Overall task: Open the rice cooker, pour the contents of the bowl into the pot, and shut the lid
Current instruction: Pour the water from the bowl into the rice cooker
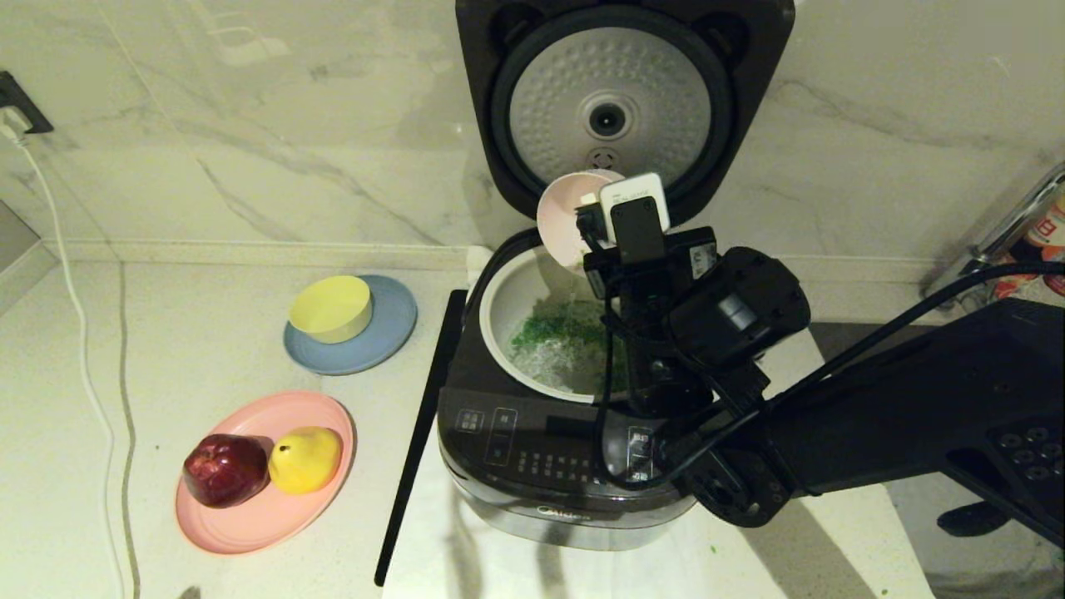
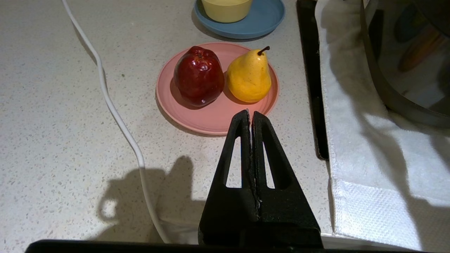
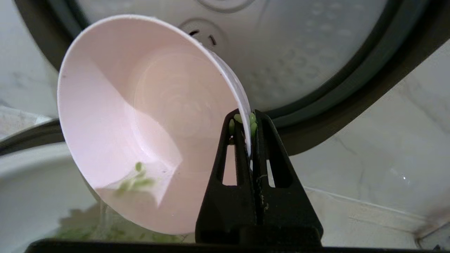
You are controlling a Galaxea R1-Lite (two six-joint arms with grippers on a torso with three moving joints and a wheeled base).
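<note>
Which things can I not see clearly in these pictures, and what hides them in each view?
- Head view: the right gripper and the right side of the pot are hidden by the arm's wrist.
- Head view: the labels on the rice cooker are too small to read.
- Right wrist view: the bowl covers most of the pot.
- Left wrist view: the rice cooker is cut off by the edge.

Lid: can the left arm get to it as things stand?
Probably yes, with a long reach. The left gripper sits shut near the pink plate; the lid stands open with its left edge unobstructed, since the right gripper holds the bowl centrally.
</note>
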